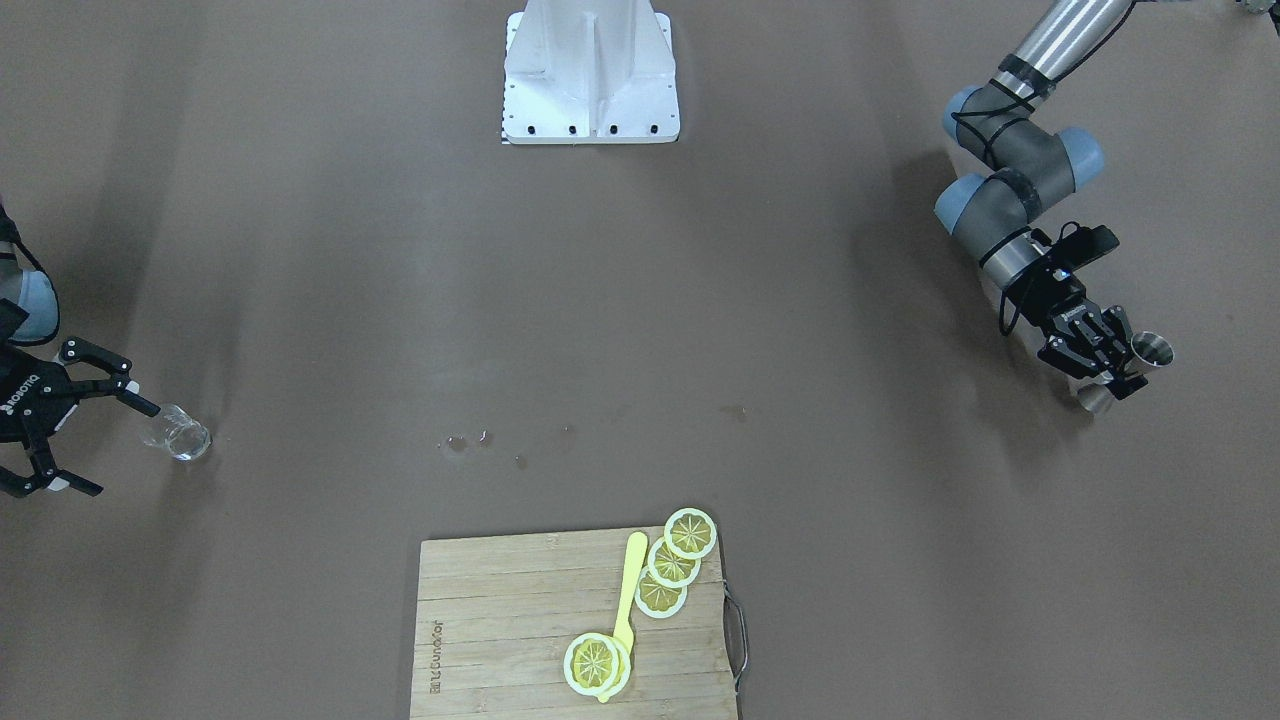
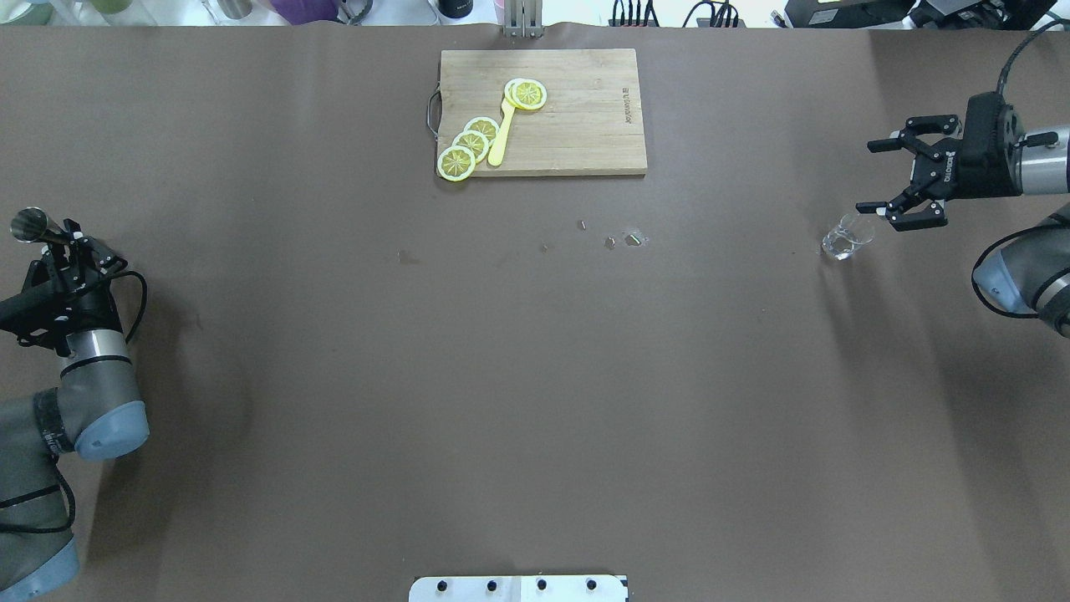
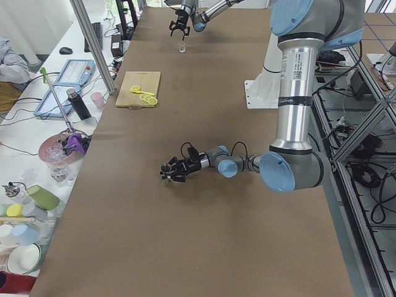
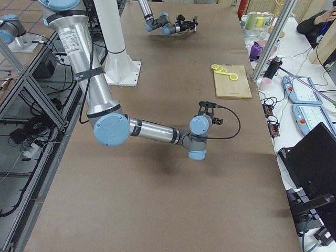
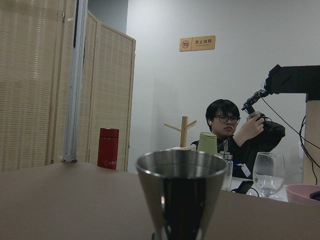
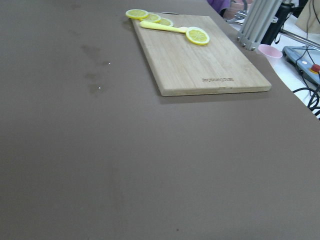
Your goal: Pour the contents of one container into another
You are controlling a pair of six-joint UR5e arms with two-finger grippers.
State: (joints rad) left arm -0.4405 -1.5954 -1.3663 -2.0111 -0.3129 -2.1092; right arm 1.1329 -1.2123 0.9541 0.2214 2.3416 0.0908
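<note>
Left gripper (image 1: pixel 1120 376) clamped on jigger (image 5: pixel 182 192), close-up in wrist view; right gripper (image 2: pixel 866 176) wide.

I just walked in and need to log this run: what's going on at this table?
The left end effector is shut on a metal jigger near the table's left end. Far across the table, the right end effector is open beside a small clear glass that stands on the table, ungripped. The two containers are far apart and nothing is being poured. A wooden cutting board with lemon slices and a yellow utensil lies apart from both arms.
</note>
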